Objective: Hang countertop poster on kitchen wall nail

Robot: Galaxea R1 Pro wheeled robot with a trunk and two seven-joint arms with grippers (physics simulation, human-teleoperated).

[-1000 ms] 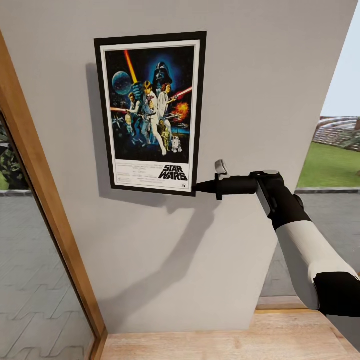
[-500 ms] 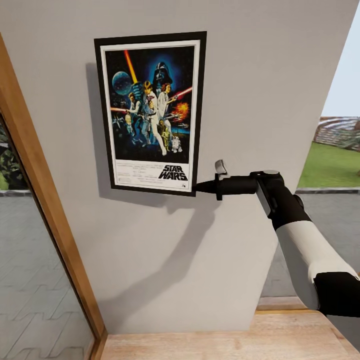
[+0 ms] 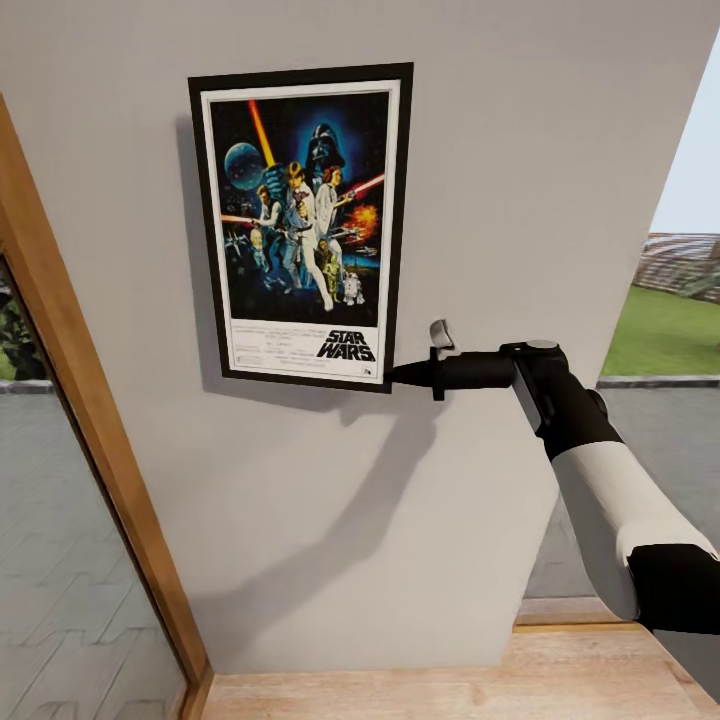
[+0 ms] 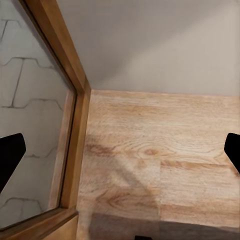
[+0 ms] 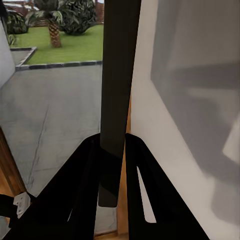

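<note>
Nearest, the wooden floor [image 3: 450, 680] runs to the foot of the wall, with a wood-framed glass pane [image 3: 90, 440] at the left. The left gripper [image 4: 120, 155] hangs over that floor, fingers wide apart and empty. Farther on, the right gripper [image 3: 398, 375] is clamped on the lower right corner of the poster [image 3: 300, 225], its frame edge pinched between both fingers. The poster sits upright in front of the grey wall [image 3: 520, 180], with a gap between. The nail is hidden behind it. The poster isn't hung yet; what seems left is bringing it up to the wall and onto the nail, then letting go and backing away. Readable lettering: "STAR WARS" at the poster's bottom.
</note>
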